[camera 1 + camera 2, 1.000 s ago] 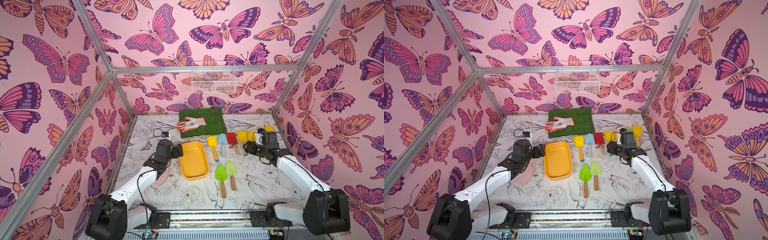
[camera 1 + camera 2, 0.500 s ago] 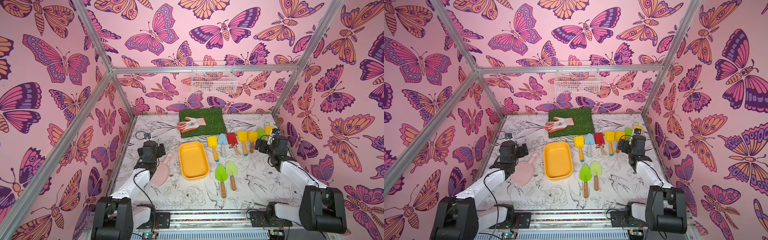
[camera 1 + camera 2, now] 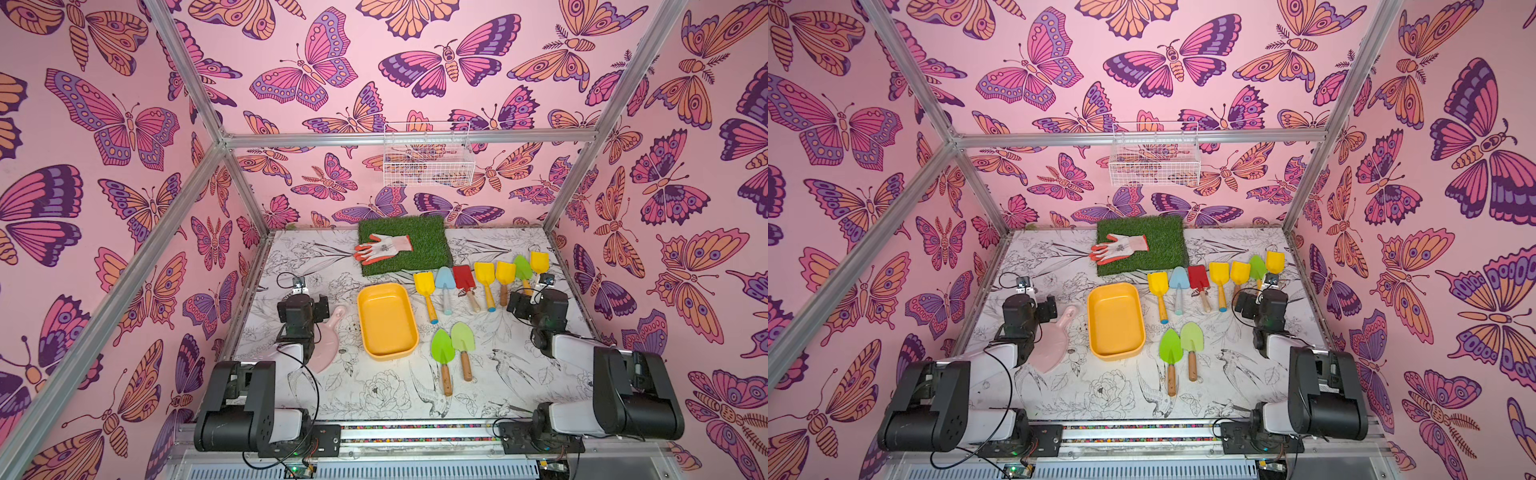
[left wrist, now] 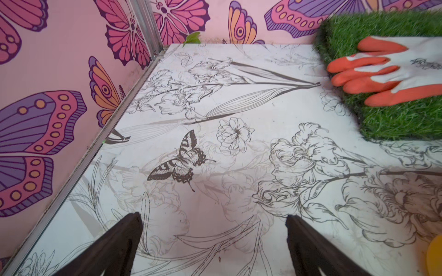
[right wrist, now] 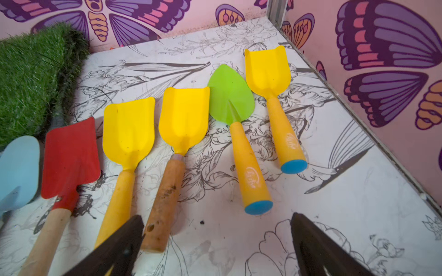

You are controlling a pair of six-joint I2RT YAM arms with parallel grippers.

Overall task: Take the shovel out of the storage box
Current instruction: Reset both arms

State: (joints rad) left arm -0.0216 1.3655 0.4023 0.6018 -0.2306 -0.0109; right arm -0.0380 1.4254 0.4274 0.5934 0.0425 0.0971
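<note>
The fingers point(image 5: 315, 243) of the right gripper point(image 5: 217, 216) stand wide apart and grasp nothing; the printed table point(image 5: 346, 191) and the end of a wooden handle show between them. The left gripper point(image 4: 213, 216) is released too, with its fingers point(image 4: 119, 243) spread over bare table.

Just ahead of the right gripper lies the green shovel point(image 5: 230, 95). It has a pointed green blade and an orange handle with a blue end cap. The handle carries a white cursive mark, too blurred for me to read, and the yellow shovel point(image 5: 267, 69) beside it carries the same mark. The glove point(image 4: 394, 69) has small dark print, also unreadable.

In both top views the green shovel point(image 3: 521, 268) lies flat in a row of shovels at 2 o'clock from the storage box point(image 3: 386, 320), well apart from it. The box is a shallow yellow tray with rounded corners, at the middle of the table.

One second ago the right gripper covered this row and the green blade was hidden; now it has drawn back toward 4 o'clock. The left gripper was then close to the box's 9 o'clock side; now it is farther off, above the pink scoop point(image 3: 332, 345)
</note>
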